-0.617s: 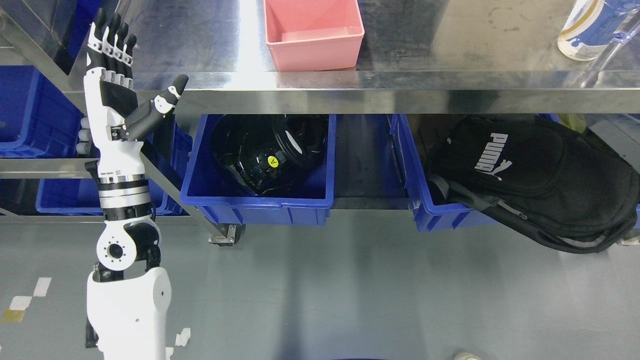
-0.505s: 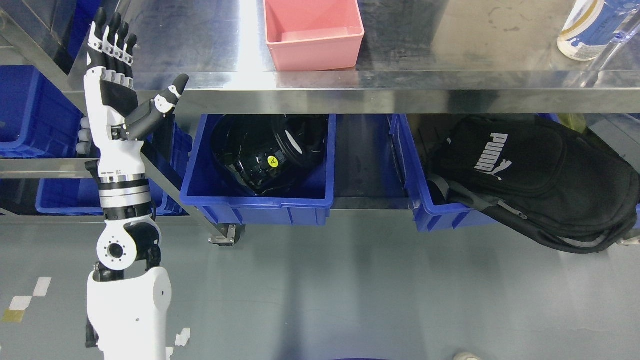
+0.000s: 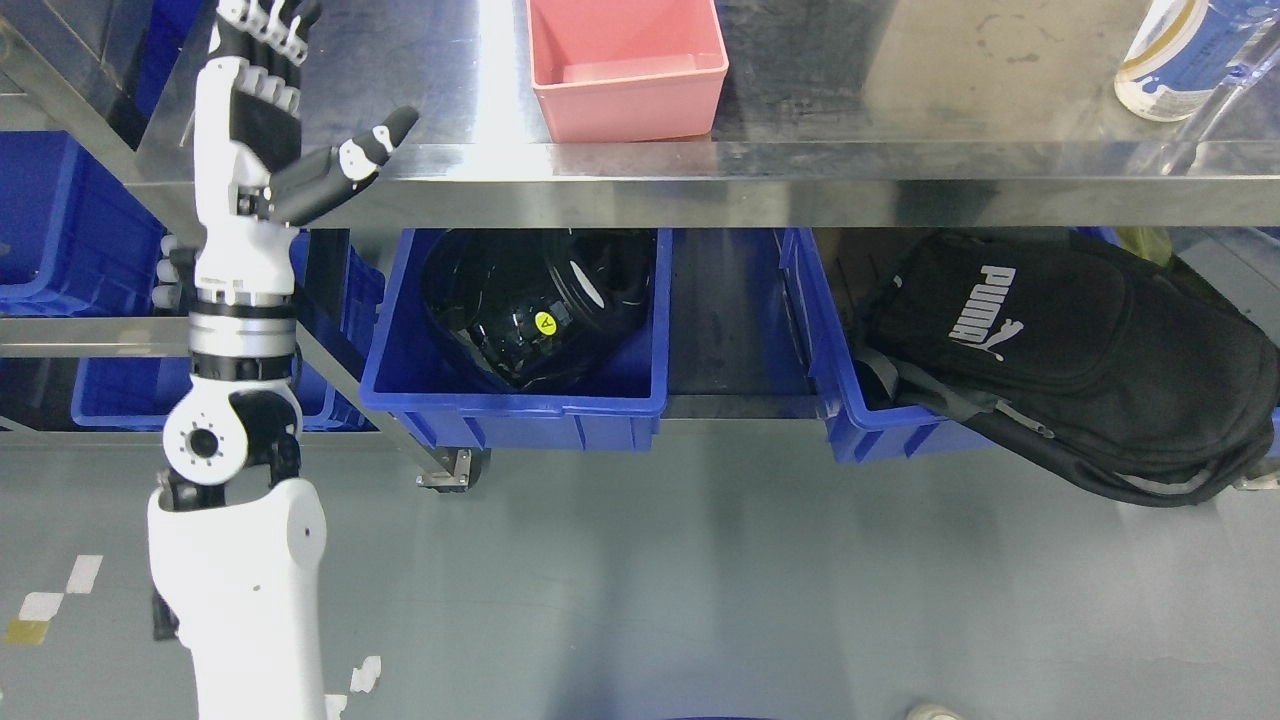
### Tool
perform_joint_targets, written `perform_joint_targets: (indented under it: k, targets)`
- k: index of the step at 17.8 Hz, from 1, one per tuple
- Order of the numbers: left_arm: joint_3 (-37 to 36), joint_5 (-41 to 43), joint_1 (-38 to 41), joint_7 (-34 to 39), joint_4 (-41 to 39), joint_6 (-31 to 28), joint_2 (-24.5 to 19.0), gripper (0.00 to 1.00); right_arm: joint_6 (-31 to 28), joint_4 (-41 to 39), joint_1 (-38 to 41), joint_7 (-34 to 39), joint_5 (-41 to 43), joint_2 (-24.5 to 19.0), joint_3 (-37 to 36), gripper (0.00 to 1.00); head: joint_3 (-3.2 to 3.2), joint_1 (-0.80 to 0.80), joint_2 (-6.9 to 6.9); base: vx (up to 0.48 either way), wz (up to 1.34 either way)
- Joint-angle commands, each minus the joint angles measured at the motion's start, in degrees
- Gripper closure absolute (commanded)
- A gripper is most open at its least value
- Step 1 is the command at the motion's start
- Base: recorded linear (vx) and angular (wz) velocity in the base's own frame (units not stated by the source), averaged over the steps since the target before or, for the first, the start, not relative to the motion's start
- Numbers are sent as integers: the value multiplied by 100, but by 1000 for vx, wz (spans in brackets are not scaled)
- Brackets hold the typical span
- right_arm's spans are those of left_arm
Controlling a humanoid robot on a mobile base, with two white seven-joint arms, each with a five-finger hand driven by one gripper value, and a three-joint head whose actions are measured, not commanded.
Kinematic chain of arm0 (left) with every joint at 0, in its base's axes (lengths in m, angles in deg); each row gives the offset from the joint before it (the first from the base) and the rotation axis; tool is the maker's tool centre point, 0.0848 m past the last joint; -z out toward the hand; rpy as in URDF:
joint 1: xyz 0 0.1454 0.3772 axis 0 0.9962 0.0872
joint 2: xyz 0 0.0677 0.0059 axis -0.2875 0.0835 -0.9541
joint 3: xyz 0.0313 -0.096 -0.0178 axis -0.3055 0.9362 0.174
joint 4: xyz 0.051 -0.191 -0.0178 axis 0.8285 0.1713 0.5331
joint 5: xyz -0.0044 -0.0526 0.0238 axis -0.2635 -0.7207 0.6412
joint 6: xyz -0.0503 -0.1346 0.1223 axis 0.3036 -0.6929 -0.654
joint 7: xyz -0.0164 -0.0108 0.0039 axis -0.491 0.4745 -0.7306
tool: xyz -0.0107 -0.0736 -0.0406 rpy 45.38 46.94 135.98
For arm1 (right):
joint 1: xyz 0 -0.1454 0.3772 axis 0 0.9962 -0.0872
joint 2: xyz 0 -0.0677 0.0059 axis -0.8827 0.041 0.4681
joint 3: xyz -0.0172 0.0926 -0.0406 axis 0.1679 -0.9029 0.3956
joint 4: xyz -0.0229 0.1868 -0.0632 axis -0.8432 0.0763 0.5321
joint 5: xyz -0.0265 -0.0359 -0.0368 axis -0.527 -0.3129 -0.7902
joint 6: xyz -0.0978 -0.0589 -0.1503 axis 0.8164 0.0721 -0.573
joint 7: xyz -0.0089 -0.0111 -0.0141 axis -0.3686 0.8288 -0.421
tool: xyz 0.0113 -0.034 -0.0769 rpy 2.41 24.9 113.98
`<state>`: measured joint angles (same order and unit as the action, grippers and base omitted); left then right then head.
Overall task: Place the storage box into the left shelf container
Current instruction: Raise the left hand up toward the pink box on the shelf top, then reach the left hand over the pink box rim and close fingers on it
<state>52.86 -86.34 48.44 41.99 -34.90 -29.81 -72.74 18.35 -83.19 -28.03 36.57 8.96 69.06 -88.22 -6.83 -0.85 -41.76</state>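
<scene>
A pink storage box [image 3: 627, 65] stands empty on the steel table top [image 3: 860, 100], near its front edge. My left hand [image 3: 290, 110] is raised at the table's left corner, well to the left of the box, fingers straight and thumb spread, holding nothing. Its fingertips run off the top of the picture. Below the table top, on the lower shelf, sits a blue bin [image 3: 520, 390] with black gear [image 3: 530, 300] in it. My right arm does not show.
A second blue bin [image 3: 850, 400] to the right holds a black backpack [image 3: 1070, 350] that bulges over its rim. More blue bins [image 3: 50, 220] stand on racks at the left. A white and blue bottle [image 3: 1175, 55] stands on the table's far right.
My left arm has risen and leaned slightly right, so the fingertips now leave the top of the picture. The pink box and the bins have not moved.
</scene>
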Motion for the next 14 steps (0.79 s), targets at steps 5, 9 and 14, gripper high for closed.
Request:
perform_joint_targets:
  k: [5,9,14]
  targets:
    - [-704,1459,-2056,-2547,612,-773,-1596,0,-2,-100,-27,11,123,100,0,0,0,0,0,0,0]
    - [-1918,2126,-2883,-3496,937,-1302,-1632,0,-2,-100,-27,3,123,100,0,0,0,0,0,0,0]
    - [-2219,2857,-3376,-4053,1675,-1477,-913,2,7,-100,-18,3,123,100,0,0,0,0,0,0,0]
